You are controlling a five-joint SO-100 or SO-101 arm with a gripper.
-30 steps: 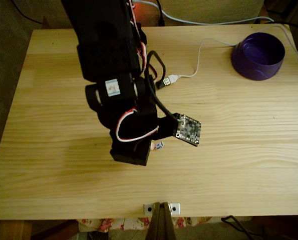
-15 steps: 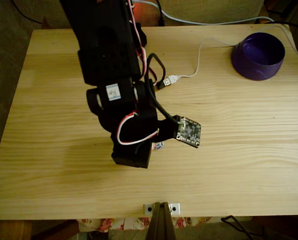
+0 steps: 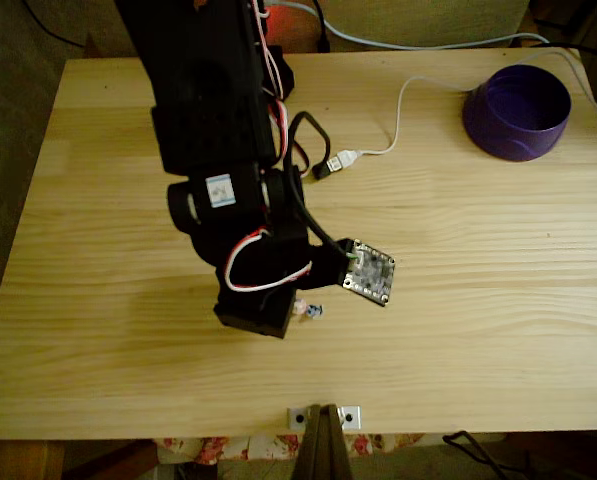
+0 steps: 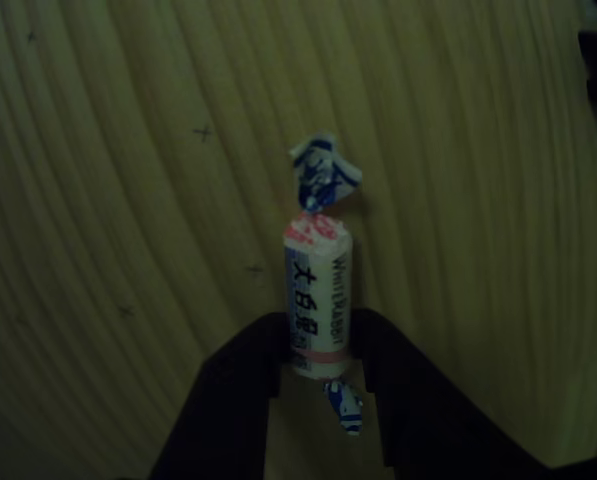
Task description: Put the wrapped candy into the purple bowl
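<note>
Gripper [image 4: 316, 345]: two black fingers [image 4: 240, 400] rising from the six o'clock edge of the other view, pinching the lower half of the wrapped candy [image 4: 318, 300] between their tips. Wrapped candy: a white cylinder with black lettering and pink bands, standing lengthwise toward twelve o'clock, one twisted blue-and-white end fanned out above the body, the other poking down between the fingers; whether it rests on the wood beneath or is lifted clear of it cannot be told. In the fixed view the candy [image 3: 312, 310] shows as a small pale scrap at the three o'clock side of the arm's lowest black block. Arm [image 3: 223, 150]: black, with red and white wiring, reaching from the twelve o'clock edge down to the table's middle. Circuit board [image 3: 369, 272]: small, tilted, hanging off the arm at its four o'clock side. Wooden table [image 3: 478, 300]: pale, grained. White cable [image 3: 398, 120]: runs from a plug near the arm toward one o'clock. Purple bowl [image 3: 518, 112]: upright, at the table's two o'clock corner, well apart from the candy.
</note>
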